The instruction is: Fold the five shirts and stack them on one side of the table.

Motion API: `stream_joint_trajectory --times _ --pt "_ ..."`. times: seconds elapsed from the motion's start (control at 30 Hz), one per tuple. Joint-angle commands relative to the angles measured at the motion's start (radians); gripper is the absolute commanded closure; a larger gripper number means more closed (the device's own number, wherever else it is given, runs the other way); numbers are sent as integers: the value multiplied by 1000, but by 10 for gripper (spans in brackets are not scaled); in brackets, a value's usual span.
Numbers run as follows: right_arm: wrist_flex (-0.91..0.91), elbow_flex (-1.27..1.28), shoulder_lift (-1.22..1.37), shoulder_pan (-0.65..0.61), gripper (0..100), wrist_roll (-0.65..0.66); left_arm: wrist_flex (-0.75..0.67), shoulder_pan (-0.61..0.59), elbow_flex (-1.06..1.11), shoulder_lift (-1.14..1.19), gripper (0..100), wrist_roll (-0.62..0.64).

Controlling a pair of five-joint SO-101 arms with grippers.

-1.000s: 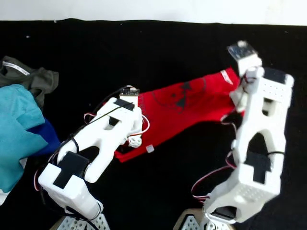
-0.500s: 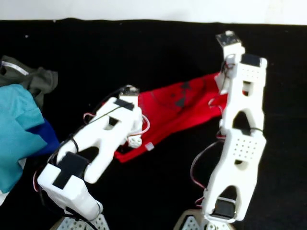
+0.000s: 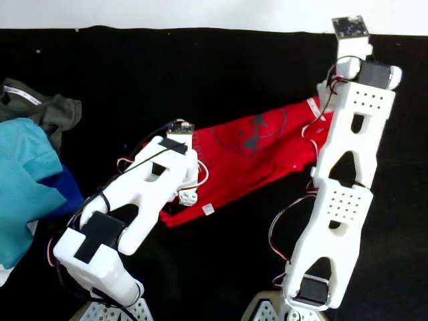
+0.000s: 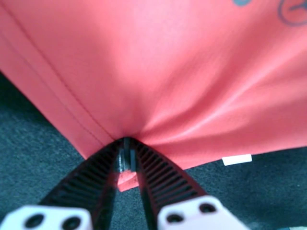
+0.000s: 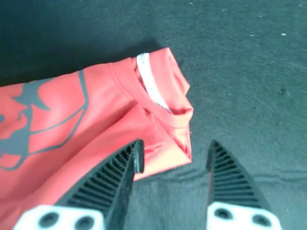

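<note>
While the red shirt (image 3: 254, 150) lay on the table (image 3: 134, 73), left gripper (image 4: 125, 151) jaws were clamped on its edge; right gripper (image 5: 175, 155) jaws stood apart, collar (image 5: 153, 91) just beyond their tips.

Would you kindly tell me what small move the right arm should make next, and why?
Probably lower the right gripper onto the collar of the red shirt and close: its jaws stand open over that end, while the left gripper pinches the hem.
</note>
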Motion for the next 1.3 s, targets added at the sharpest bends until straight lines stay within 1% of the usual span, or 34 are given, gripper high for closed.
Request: stream_joint_trajectory --times 0.0,0.03,0.13,0.23,0.37,0.5,0.57,0.67,0.73,0.97,1.17,1.27 --pt "19 -15 -33 31 995 12 -25 -16 2 2 992 5" --pt "21 31 -48 33 976 38 -26 -16 2 2 992 5" --pt "21 229 -165 42 991 51 -26 -16 2 2 992 5" --pt "18 515 -354 47 992 58 -29 -16 2 2 992 5" --pt "12 892 -541 18 992 150 -37 -16 2 2 992 5" --pt "-93 1115 -565 -31 992 153 -37 -16 2 2 992 5" --pt "-193 1182 -565 -51 992 135 -37 -16 2 2 992 5" --pt "-334 1227 -565 -81 992 106 -37 -16 2 2 992 5" --pt "-395 1230 -564 -102 992 83 -37 -16 2 2 992 5" --pt "-499 1110 -564 -171 992 -46 -38 -16 2 2 992 5" --pt "-613 1104 -476 -236 992 -49 -38 -16 2 2 992 5" --pt "-619 1038 -440 -240 992 -49 -38 -18 2 2 992 5"
